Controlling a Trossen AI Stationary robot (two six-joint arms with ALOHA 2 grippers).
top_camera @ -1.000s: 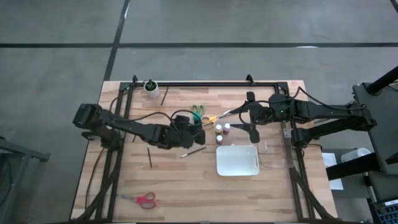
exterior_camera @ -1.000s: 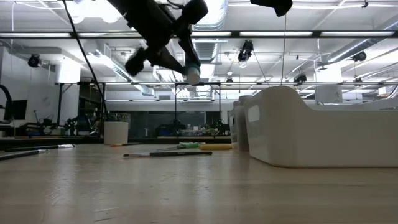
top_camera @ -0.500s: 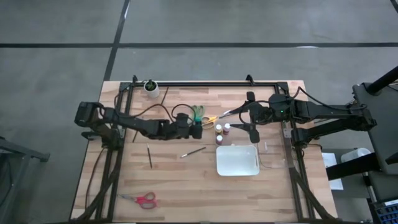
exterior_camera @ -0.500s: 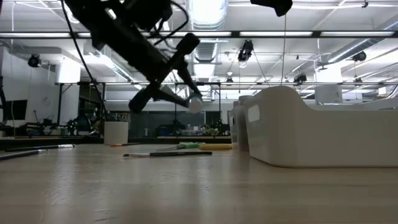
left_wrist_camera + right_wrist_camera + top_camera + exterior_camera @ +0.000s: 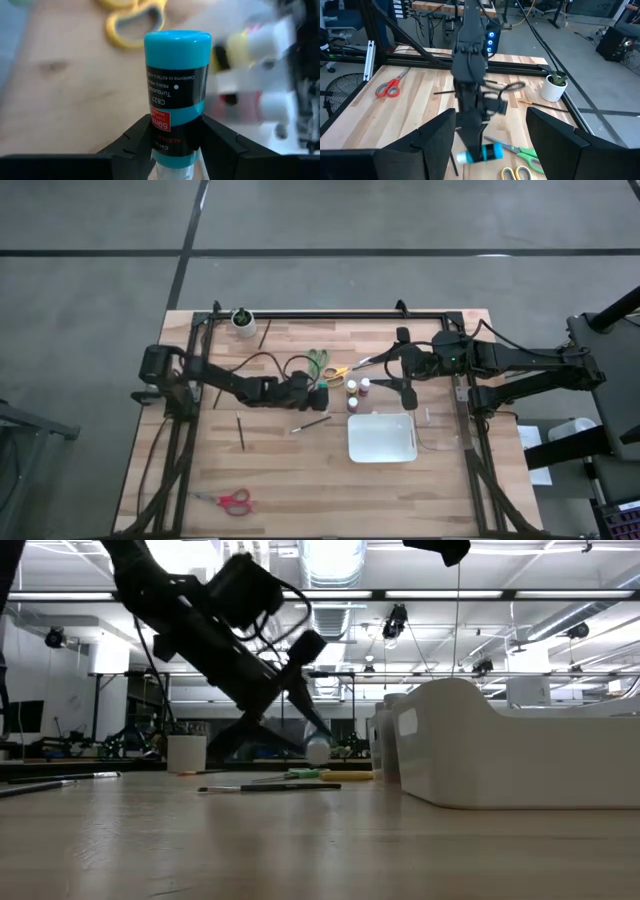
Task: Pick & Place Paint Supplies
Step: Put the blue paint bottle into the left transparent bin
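My left gripper (image 5: 318, 394) is shut on a teal paint bottle (image 5: 176, 85) with a pale cap (image 5: 317, 750), low over the table's middle. It is just left of three paint bottles (image 5: 352, 390) (image 5: 365, 386) that stand upright beside the white tray (image 5: 382, 437). Green scissors (image 5: 317, 360) and yellow scissors (image 5: 338, 372) lie flat behind it. Two dark brushes (image 5: 240, 430) (image 5: 312, 423) and red scissors (image 5: 232, 500) lie nearer the front. My right gripper (image 5: 405, 370) hangs open above the table's right half. My left gripper pinches the teal bottle between its two fingers (image 5: 134, 141), on the labelled body close to the pale cap (image 5: 176, 150). The fingers lie across the bottle and slant down from the table's left. The bottle is tilted and clear of the table, its teal base (image 5: 177, 40) sticking out past the fingers.
A small white cup (image 5: 243, 322) stands at the far left by the black frame rail (image 5: 330, 313). The tray's tall pale wall (image 5: 500, 750) fills the right of the low view. Bare wood lies in front of the tray.
My left gripper has sunk toward the table and moved a little toward the standing bottles, rolling its wrist as it went. The teal bottle has come down with it, cap end lowest, and stays clear of the table.
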